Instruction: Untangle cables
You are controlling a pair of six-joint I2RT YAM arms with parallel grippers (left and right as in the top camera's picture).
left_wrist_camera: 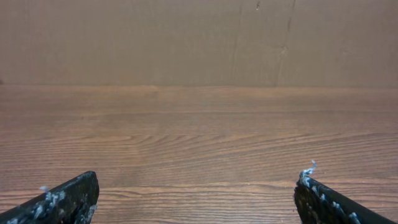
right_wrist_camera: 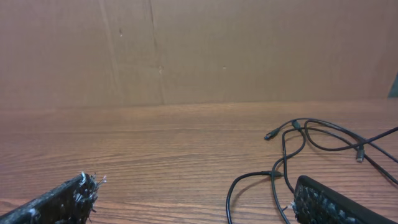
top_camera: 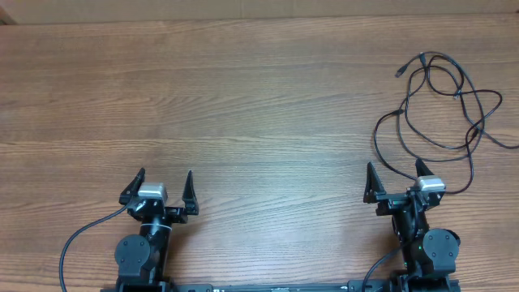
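The cables are thin black cords lying in loose overlapping loops at the far right of the wooden table, with a small plug tip at the top left. In the right wrist view they lie ahead and to the right, one loop reaching down between the fingers. My right gripper is open and empty, just in front of the nearest loop; it also shows in the right wrist view. My left gripper is open and empty at the front left, far from the cables, over bare wood.
A brown cardboard wall stands behind the table's far edge. Thicker black arm wires run along the front edge by the arm bases.
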